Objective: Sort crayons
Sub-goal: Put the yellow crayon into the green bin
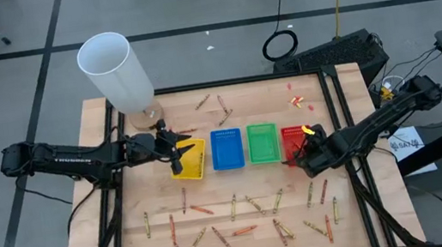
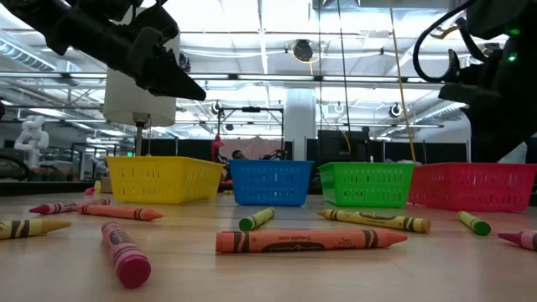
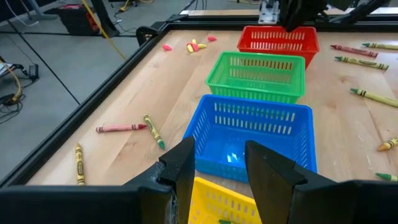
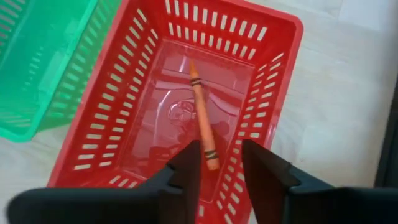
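Four trays stand in a row at mid-table: yellow (image 1: 192, 164), blue (image 1: 226, 149), green (image 1: 263, 143) and red (image 1: 290, 136). My right gripper (image 4: 221, 152) hangs open over the red tray (image 4: 264, 87), pointing steeply down. An orange crayon (image 4: 200, 112) lies flat on that tray's floor, its near end below the gap between the fingers. My left gripper (image 3: 221, 149) is open with nothing between its fingers, above the yellow tray (image 3: 211, 202) and facing the blue tray (image 3: 255, 134). Several crayons (image 1: 243, 216) lie scattered on the table's near half.
A tall white tube (image 1: 115, 69) stands at the far left, behind my left gripper (image 1: 179, 153). A few crayons (image 1: 211, 104) and red-pink scraps (image 1: 296, 100) lie beyond the trays. A raised black frame (image 1: 335, 99) borders the wooden top.
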Controlling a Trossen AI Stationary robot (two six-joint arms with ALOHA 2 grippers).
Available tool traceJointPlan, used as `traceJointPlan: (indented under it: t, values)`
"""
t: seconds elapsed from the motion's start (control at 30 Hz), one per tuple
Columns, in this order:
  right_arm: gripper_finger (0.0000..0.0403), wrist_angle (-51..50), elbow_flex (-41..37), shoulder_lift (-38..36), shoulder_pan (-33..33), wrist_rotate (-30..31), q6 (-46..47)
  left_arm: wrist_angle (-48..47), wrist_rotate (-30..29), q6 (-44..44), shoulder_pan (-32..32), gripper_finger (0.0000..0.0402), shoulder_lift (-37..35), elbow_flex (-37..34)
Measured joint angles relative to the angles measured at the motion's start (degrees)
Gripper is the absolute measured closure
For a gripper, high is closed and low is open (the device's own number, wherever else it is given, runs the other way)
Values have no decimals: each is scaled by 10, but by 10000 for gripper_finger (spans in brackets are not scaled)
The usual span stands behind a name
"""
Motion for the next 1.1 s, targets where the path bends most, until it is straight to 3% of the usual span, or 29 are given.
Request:
traceJointPlan:
  t: [0.23, 0.4, 0.57, 0.73, 1.1]
  values:
    - [262, 30, 0, -35, 1, 30, -90, 0, 0, 0, 0, 260, 0, 0]
    - [267, 138, 0, -65, 1, 90, -260, -1, 0, 0, 0, 260, 0, 0]
    - [270, 259, 0, -73, 1, 92, -446, 7, 1, -24, 0, 260, 0, 0]
    - [270, 348, 0, -61, 4, 91, -564, 8, 1, -30, 0, 260, 0, 0]
    - [271, 447, 0, -2, 4, 80, -664, 52, 19, -24, -71, 260, 0, 0]
